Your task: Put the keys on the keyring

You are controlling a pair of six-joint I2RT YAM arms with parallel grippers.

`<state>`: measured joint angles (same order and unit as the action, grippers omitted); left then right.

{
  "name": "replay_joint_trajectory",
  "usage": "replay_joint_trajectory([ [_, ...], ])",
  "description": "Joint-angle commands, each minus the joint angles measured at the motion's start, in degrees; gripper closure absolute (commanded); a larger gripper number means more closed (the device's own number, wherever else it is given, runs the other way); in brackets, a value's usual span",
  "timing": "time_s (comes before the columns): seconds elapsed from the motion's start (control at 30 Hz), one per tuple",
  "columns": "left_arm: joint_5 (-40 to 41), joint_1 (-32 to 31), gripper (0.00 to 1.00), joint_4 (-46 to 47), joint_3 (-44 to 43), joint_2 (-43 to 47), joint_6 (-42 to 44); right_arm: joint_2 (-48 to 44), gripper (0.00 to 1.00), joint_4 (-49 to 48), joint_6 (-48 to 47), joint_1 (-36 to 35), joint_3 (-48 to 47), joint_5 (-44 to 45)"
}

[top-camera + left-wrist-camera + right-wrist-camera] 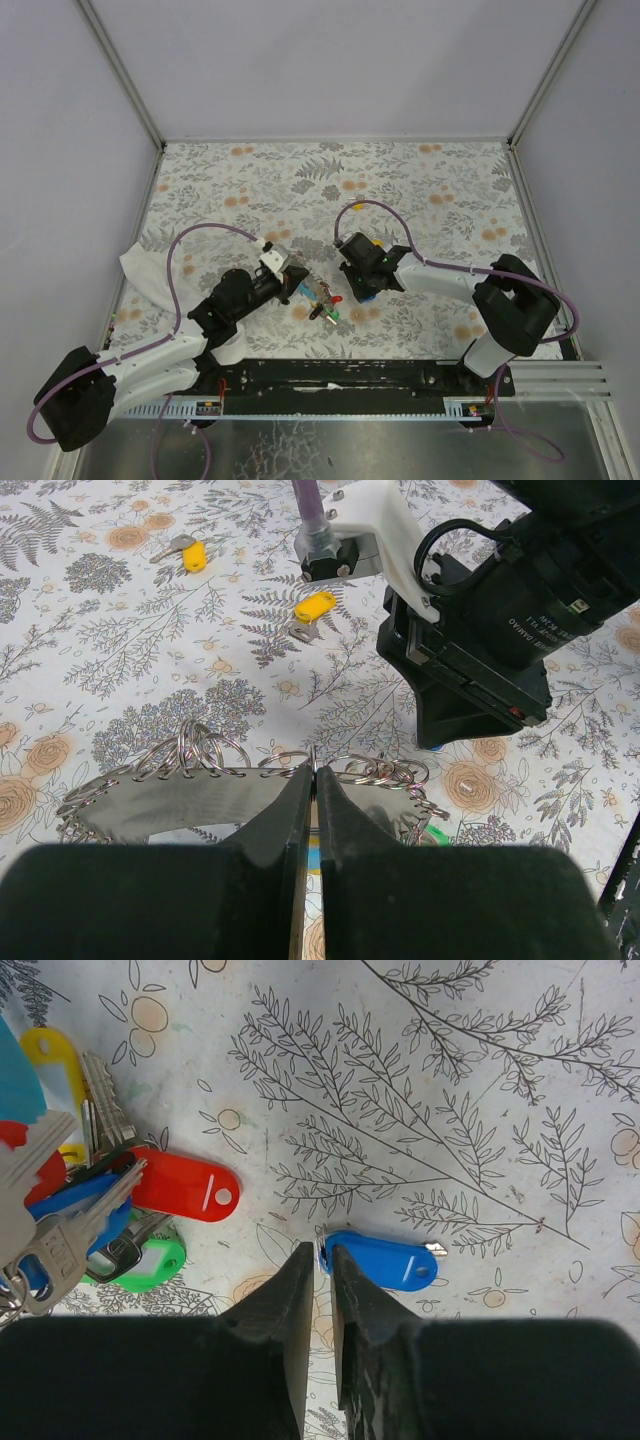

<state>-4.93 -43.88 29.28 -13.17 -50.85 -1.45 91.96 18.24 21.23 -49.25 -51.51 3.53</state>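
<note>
My left gripper (313, 770) is shut on the keyring (313, 758), its thin metal ring pinched upright at the fingertips. The grey strap (180, 795) with several small rings spreads to both sides. In the top view that gripper (303, 287) sits at the centre, with a bunch of keys (329, 302) hanging by it. My right gripper (322, 1253) has closed to a narrow slit round the left end of a blue key (385, 1260) lying flat on the table. Red (186, 1189), green (152, 1261) and yellow (48, 1048) keys cluster to its left.
Two loose yellow keys (193, 555) (314, 606) lie on the floral tablecloth (120, 660) beyond the strap. The right arm's black wrist (490, 620) stands close on the right. A white cloth (145, 268) lies crumpled at the table's left edge.
</note>
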Motion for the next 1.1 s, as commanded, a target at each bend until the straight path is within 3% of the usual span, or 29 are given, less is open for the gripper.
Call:
replay_joint_trajectory([
  [0.0,0.89,-0.21,1.00,3.69,-1.06,0.20,0.87,0.45,0.81,1.18,0.56,-0.38,-2.27,-0.10],
  [0.37,0.95,-0.25,1.00,3.59,-1.07,0.17,0.87,2.10,0.83,1.71,0.48,-0.40,-2.74,-0.41],
  [0.63,0.90,-0.27,1.00,3.51,-1.07,0.28,0.93,1.92,0.92,2.57,0.00,-0.36,-2.97,-0.54],
  [0.8,0.61,-0.26,1.00,3.59,-1.04,0.28,0.93,-0.60,1.00,1.92,-2.11,-0.37,-1.95,-1.55],
  [1.07,-2.70,-0.29,1.00,3.26,-1.38,-0.08,1.46,-10.06,1.00,-3.08,-10.47,-0.38,1.37,-6.29],
])
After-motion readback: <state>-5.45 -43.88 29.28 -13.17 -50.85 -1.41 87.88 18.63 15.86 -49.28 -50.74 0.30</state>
